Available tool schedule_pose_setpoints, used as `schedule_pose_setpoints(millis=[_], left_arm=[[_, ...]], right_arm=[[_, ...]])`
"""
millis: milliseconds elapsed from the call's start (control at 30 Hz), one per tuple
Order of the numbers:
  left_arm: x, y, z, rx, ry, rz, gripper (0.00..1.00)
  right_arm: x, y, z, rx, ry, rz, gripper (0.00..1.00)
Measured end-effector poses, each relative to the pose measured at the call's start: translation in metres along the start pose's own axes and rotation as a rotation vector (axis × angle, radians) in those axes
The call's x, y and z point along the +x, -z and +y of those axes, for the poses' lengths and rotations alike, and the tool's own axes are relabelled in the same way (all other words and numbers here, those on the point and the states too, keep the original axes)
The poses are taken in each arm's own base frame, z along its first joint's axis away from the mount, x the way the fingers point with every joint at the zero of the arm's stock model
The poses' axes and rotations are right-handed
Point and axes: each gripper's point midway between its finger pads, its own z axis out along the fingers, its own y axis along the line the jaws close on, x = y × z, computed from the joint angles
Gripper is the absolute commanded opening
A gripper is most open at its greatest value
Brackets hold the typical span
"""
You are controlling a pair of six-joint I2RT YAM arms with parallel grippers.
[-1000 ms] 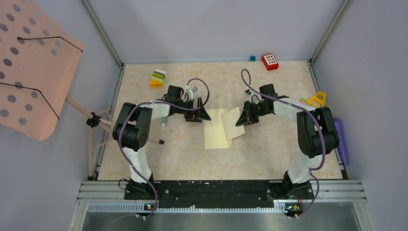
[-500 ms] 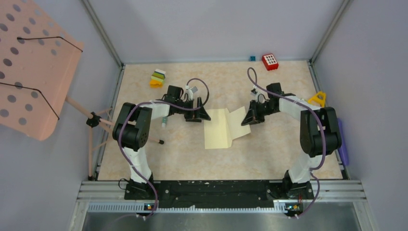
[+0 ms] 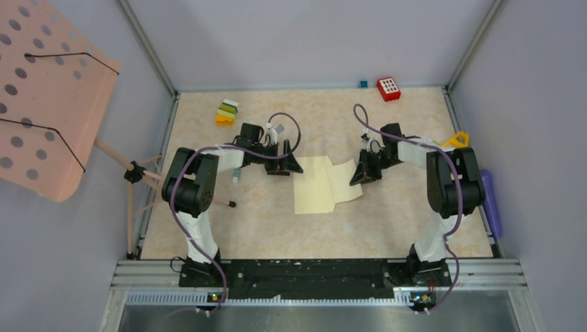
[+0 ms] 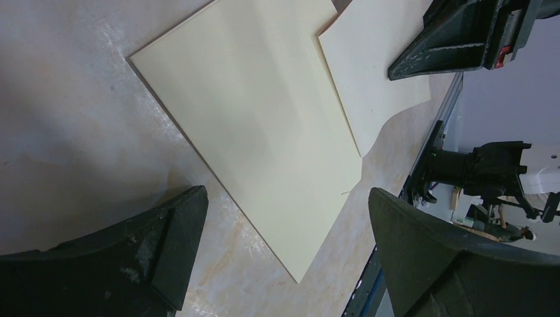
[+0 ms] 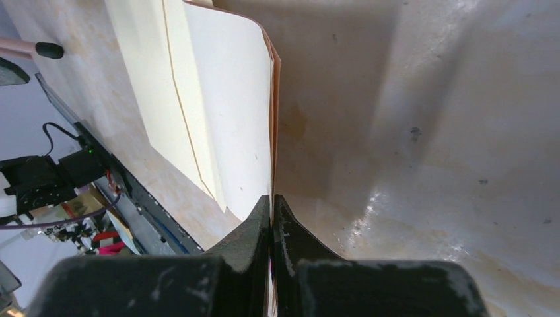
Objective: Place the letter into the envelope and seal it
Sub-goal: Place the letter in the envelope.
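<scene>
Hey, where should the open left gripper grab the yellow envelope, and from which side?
Probably its left long edge, with the left gripper coming in low from the left. The envelope lies flat, so only a thin edge offers a pinch, and the right gripper holds the flap on the other side.

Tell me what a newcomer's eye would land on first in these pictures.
First comes the pale yellow envelope lying mid-table, with the right gripper shut on the edge of its flap, which is spread out to the right. Next is the left gripper, jaws wide open, poised at the envelope's far left corner. Off the table to the left, a large pink perforated board on a stand also draws the eye.
</scene>
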Motion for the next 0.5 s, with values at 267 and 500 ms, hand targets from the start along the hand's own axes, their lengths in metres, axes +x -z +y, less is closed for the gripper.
schedule_pose_setpoints(millis=[267, 500], left_arm=[[0.0, 0.0, 0.0, -0.002, -0.003, -0.003, 0.98], [0.003, -0.003, -0.004, -0.018, -0.024, 0.002, 0.99]], right_arm=[[-0.001, -0.001, -0.013, 0.066, 0.005, -0.008, 0.0], [-0.003, -0.002, -0.019, 0.097, 0.015, -0.015, 0.0]])
